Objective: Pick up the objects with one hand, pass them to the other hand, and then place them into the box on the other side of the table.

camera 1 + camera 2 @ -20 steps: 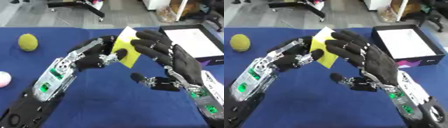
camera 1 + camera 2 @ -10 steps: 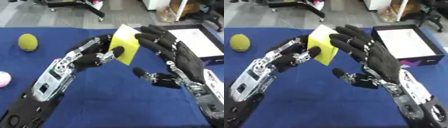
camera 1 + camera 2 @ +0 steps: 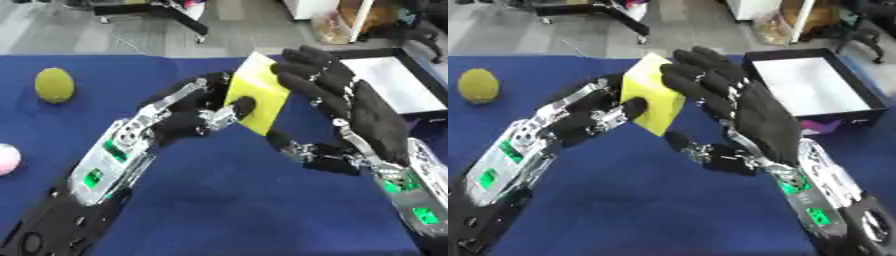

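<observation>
A yellow block [image 3: 256, 98] is held up above the blue table, pinched between the thumb and curled fingers of my left hand [image 3: 188, 117]. My right hand [image 3: 354, 107] stands open just to its right, straight fingers lying along the block's upper right face and the thumb spread out below it. The black box [image 3: 811, 85] with a white inside sits at the table's far right, partly hidden by the right hand in the left eye view.
A yellow-green ball [image 3: 54, 85] lies at the far left of the blue table [image 3: 227, 200]. A pink ball [image 3: 7, 159] shows at the left edge. Chair legs and boxes stand on the floor beyond the table.
The right hand has risen a little. The right hand's fingers have come closer onto the block's upper right side.
</observation>
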Controlling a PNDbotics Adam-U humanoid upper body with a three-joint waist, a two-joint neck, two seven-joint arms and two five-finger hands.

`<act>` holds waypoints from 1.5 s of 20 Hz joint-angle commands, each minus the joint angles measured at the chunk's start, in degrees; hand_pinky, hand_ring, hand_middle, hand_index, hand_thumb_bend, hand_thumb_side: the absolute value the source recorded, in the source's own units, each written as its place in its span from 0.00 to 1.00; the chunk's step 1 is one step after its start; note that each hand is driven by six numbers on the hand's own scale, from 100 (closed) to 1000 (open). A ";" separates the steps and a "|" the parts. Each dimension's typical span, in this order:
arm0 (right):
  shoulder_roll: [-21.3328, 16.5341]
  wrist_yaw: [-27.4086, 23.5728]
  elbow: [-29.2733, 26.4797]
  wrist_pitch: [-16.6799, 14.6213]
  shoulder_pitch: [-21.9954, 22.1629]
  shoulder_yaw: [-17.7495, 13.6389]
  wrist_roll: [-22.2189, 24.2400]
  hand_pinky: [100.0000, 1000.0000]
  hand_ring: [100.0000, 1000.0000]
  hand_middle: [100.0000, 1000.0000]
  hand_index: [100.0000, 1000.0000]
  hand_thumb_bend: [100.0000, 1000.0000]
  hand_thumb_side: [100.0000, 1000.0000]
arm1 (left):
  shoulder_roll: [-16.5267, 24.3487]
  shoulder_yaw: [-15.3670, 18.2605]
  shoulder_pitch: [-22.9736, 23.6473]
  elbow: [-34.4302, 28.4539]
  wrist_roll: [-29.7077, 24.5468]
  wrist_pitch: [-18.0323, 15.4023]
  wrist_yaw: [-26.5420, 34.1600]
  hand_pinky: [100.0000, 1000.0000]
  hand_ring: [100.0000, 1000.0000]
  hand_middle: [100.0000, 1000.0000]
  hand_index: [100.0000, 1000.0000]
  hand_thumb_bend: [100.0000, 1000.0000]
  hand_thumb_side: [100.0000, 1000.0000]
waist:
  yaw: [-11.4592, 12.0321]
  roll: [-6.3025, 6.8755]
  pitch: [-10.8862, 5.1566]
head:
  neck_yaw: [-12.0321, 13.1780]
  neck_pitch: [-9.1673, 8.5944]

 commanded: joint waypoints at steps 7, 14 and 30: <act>-0.01 -0.08 -0.86 0.25 -0.89 -0.36 0.28 0.97 0.95 0.86 1.00 0.23 0.00 | -1.66 -0.19 -1.94 -1.98 -0.06 0.13 1.13 0.68 0.54 0.46 0.58 0.14 0.36 | -0.18 -0.03 -0.81 | -0.11 -0.09; 0.04 -0.06 -0.86 0.32 -0.91 -0.18 0.58 0.97 0.94 0.85 1.00 0.21 0.00 | -2.47 -0.19 -2.43 -2.41 -0.06 0.05 1.37 0.68 0.54 0.46 0.58 0.14 0.36 | -0.32 -0.01 -0.83 | -0.13 -0.16; 0.29 -2.38 -0.86 5.48 -1.42 -1.21 -6.11 0.84 0.77 0.44 0.91 0.00 0.00 | -2.03 -1.34 -2.05 -1.65 -2.14 0.45 -0.06 0.68 0.55 0.48 0.59 0.12 0.37 | -0.52 0.09 -0.81 | -0.34 -0.32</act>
